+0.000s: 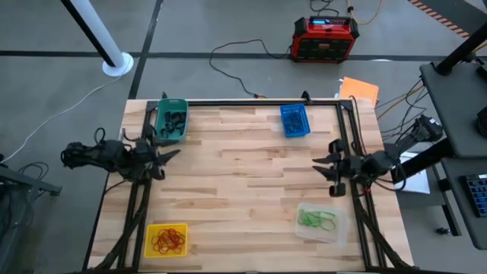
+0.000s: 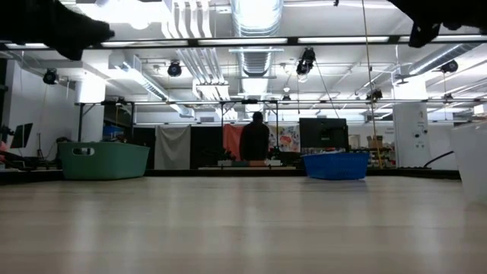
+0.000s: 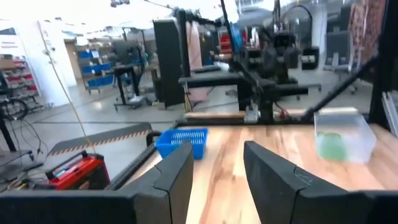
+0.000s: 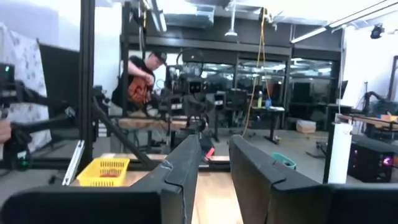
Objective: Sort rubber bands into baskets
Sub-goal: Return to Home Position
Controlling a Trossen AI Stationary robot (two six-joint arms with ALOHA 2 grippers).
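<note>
Four baskets stand on the wooden table. The teal one (image 1: 172, 120) at the far left holds black rubber bands. The blue one (image 1: 294, 120) is at the far middle. The yellow one (image 1: 166, 239) at the near left holds red-orange bands. The clear one (image 1: 319, 221) at the near right holds green bands (image 3: 329, 146). My left gripper (image 1: 171, 156) hovers open at the table's left edge, just near of the teal basket, with nothing between its fingers (image 3: 217, 155). My right gripper (image 1: 319, 169) hovers open at the right edge, also with nothing in it (image 4: 214, 146).
Black frame rails (image 1: 259, 101) run along the table's far and side edges. A red-and-black box (image 1: 325, 38) and cables lie on the floor beyond the far edge, with an orange sheet (image 1: 359, 90) at the far right corner. A person (image 2: 255, 141) stands in the room behind.
</note>
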